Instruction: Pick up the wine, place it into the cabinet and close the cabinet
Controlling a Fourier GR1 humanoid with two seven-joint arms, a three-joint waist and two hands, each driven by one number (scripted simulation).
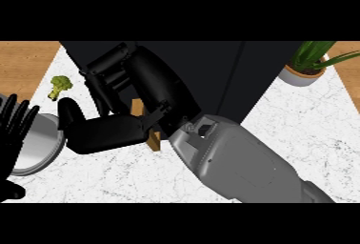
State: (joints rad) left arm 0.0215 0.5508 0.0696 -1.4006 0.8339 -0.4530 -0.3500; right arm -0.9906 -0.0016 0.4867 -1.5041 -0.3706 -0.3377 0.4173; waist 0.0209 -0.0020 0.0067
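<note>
- Right hand: black, with a matt, jointed, hard-shelled look. It lies across the centre of the view, on a smooth grey forearm that enters from 5 o'clock. It overlaps the front of the cabinet. Whether it is spread or clamped on something cannot be told from this angle.
- Wine: no bottle can be made out. If it is at the right hand, the hand's bulk hides it, so its place relative to the hand cannot be told.
- Tan block: a small, flat-faced piece of wood colour. It shows just under the right hand, at 7 o'clock of the wrist, and is partly covered. What it belongs to is unclear.
- Cabinet: a dark, flat, near-black mass at 12 o'clock, with one straight seam running down its face.
- Left hand: black, resting at 9 o'clock on the view's edge, fingers straight, apart and upward, holding nothing.
- Plate: round, grey and metallic in sheen, just beside the left hand.
- Broccoli: a small, knobbly green floret at 10 o'clock.
- Potted plant: a white round pot with narrow green leaves, at 2 o'clock.
- Counter: white stone with fine grey veining.
</note>
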